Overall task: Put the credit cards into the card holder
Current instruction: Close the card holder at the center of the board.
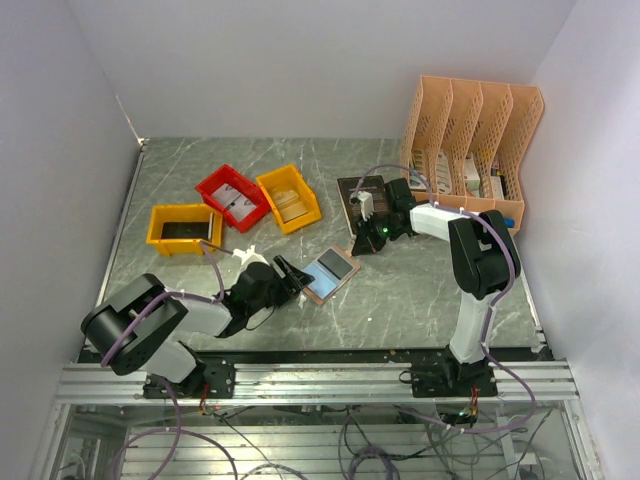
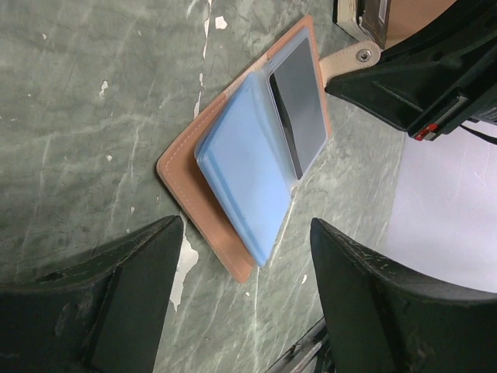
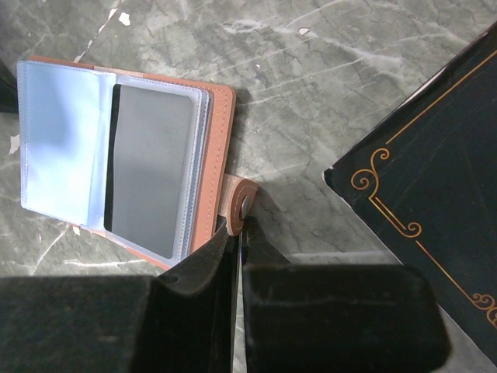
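The tan card holder [image 1: 328,272] lies open on the table between both arms. A grey credit card [image 3: 147,167] sits in its right clear sleeve, and the left page [image 3: 54,140] looks light blue. I cannot tell whether that page holds a card. My right gripper [image 3: 237,225] is shut on the holder's snap tab [image 3: 242,200] at its far edge. My left gripper [image 2: 245,221] is open, its fingers on either side of the holder's near corner [image 2: 242,268] without touching it.
A black book [image 1: 362,200] with gold trim lies just behind the right gripper. The peach file rack [image 1: 470,140] stands at the back right. Two yellow bins [image 1: 185,228] [image 1: 288,197] and a red bin [image 1: 232,196] sit at the left rear.
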Available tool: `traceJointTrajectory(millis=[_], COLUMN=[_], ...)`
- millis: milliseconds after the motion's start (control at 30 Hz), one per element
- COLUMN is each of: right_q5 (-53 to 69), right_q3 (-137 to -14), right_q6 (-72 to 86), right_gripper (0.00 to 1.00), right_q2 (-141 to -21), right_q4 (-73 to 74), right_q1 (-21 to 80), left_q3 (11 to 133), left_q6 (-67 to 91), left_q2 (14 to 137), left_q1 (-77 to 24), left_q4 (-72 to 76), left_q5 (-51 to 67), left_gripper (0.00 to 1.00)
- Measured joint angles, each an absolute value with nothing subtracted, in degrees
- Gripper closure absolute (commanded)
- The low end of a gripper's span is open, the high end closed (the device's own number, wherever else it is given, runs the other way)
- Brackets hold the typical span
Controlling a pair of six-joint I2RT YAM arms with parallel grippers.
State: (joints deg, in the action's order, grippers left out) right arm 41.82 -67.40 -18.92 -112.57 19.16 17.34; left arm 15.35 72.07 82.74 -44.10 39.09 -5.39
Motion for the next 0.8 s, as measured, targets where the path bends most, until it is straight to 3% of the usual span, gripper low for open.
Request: traceJointTrajectory(millis=[800], right_q5=[44.5], right_q3=[-67.5], right_q6=[-17.8], right_gripper=[1.00], right_q2=[-113.2], right_q4=[19.2], right_q1=[17.2], left_q3=[17.6], left_q6=[62.0], left_q2=[80.9], left_q1=[-44.2], left_q4=[48.4], left_q5=[-4.0], left_gripper=[0.22])
